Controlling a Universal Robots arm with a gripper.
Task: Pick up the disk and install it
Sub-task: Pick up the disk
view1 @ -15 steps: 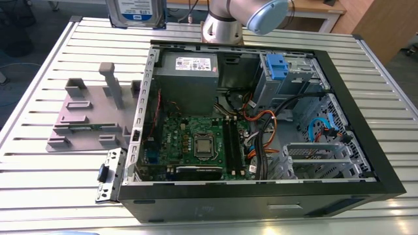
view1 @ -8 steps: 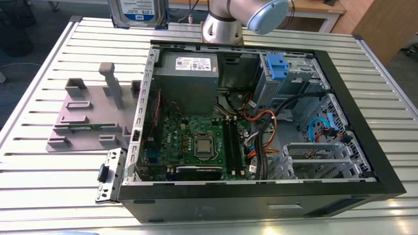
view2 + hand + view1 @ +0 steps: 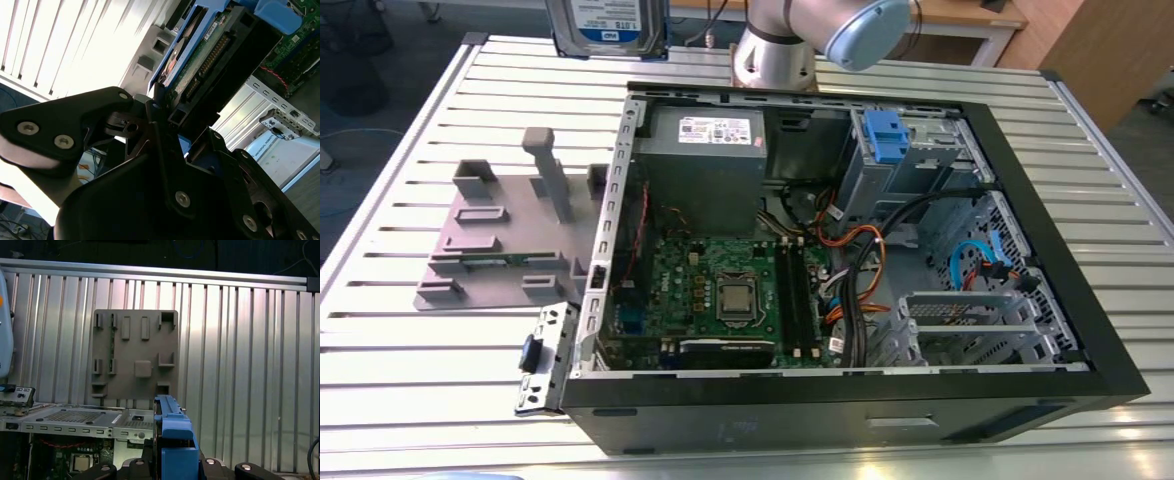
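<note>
A slatted metal tabletop [image 3: 400, 400] carries an open computer case [image 3: 854, 415] and, toward the exterior view's left, a grey fixture plate [image 3: 494, 240]. The disk [image 3: 607, 22] stands upright beyond the case, its blue-framed edge pinched between the black fingers [image 3: 120, 105].

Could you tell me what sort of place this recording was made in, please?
Probably a robotics lab bench for computer assembly: a slatted aluminium table carries an open desktop computer case and a grey fixture plate, and a robot arm holds the disk.
</note>
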